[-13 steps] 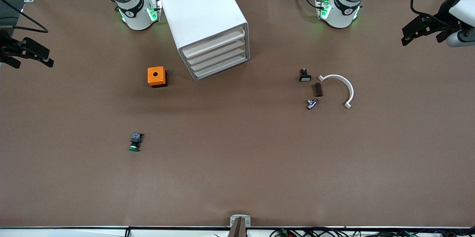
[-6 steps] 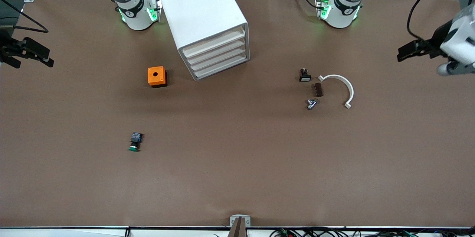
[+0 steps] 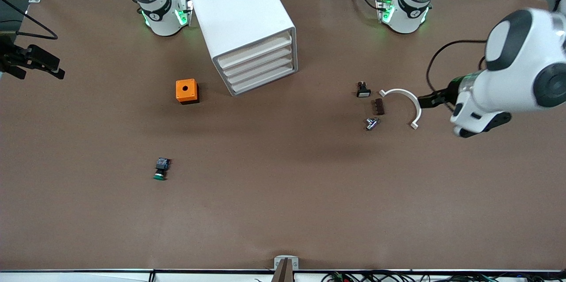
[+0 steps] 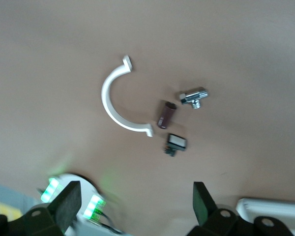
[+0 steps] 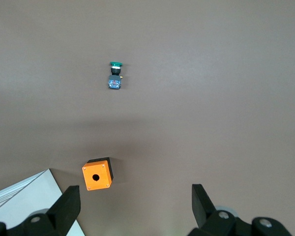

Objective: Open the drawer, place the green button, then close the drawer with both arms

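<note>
The white cabinet (image 3: 241, 17) stands between the arm bases, its four drawers all shut. The third drawer (image 3: 261, 74) is closed. The green-capped button (image 3: 161, 169) lies on its side on the table, nearer the front camera than the orange cube; it also shows in the right wrist view (image 5: 116, 74). My left gripper (image 3: 431, 99) is open and empty, over the table beside the white curved piece, and shows open in its wrist view (image 4: 135, 204). My right gripper (image 3: 42, 72) is open and empty, waiting at the right arm's end of the table (image 5: 135, 206).
An orange cube with a hole (image 3: 187, 91) sits beside the cabinet. A black switch (image 3: 363, 90), a brown block (image 3: 379, 106), a metal fitting (image 3: 371, 123) and a white curved piece (image 3: 405, 93) lie together toward the left arm's end.
My left arm has swung in from the table's end toward the cluster of small parts, its gripper now beside the white curved piece. The right arm and all objects have not moved.
</note>
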Motion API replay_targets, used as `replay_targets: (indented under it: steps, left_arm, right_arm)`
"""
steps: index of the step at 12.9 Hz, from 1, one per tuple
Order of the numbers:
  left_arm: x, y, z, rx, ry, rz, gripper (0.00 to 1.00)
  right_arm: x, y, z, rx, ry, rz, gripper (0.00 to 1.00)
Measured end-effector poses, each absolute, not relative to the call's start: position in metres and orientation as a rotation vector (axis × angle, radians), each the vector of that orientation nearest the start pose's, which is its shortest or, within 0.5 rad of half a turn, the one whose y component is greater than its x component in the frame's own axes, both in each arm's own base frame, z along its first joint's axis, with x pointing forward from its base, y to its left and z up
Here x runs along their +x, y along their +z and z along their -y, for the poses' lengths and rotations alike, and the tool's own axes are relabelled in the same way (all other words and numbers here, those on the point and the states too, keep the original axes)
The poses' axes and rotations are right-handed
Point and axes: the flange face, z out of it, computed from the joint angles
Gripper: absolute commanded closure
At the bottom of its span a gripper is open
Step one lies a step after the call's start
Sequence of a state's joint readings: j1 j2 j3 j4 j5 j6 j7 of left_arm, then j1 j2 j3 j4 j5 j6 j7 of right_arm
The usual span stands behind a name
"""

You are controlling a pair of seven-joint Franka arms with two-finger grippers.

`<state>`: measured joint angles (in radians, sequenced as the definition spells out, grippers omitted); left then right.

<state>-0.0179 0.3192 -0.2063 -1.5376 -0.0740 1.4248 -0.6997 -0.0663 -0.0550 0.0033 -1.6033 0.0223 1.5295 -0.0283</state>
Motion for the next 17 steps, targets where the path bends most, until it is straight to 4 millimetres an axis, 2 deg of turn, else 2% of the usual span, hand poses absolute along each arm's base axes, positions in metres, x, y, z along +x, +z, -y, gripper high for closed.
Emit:
replay_targets:
  steps: [3, 5, 8, 11, 12, 14, 17]
  left_arm:
    - [0.599, 0.382, 0.172, -2.718, 0.81, 0.999, 0.0]
    - [0.595, 0.346, 0.218, -2.575, 0.879, 1.208, 0.0]
    - [0.577, 0.316, 0.279, -2.298, 1.029, 1.511, 0.0]
    - [0.55, 0.287, 0.335, -1.994, 1.176, 1.67, 0.0]
    - [0.54, 0.278, 0.354, -1.919, 1.221, 1.685, 0.0]
    - [0.522, 0.26, 0.386, -1.767, 1.281, 1.725, 0.0]
    - [0.511, 0.227, 0.409, -1.539, 1.346, 1.803, 0.29]
  right_arm:
    - [0.532, 0.635, 0.03, -3.118, 0.028, -0.051, 0.0]
    - [0.532, 0.635, 0.03, -3.118, 0.028, -0.051, 0.0]
    - [0.532, 0.636, 0.03, -3.118, 0.024, -0.052, 0.0]
    - [0.534, 0.632, 0.03, -3.118, 0.039, -0.061, 0.0]
    - [0.538, 0.623, 0.03, -3.117, 0.063, -0.059, 0.0]
    - [0.557, 0.591, 0.03, -3.113, 0.135, -0.052, 0.0]
    - [0.586, 0.544, 0.034, -3.111, 0.212, -0.05, 0.0]
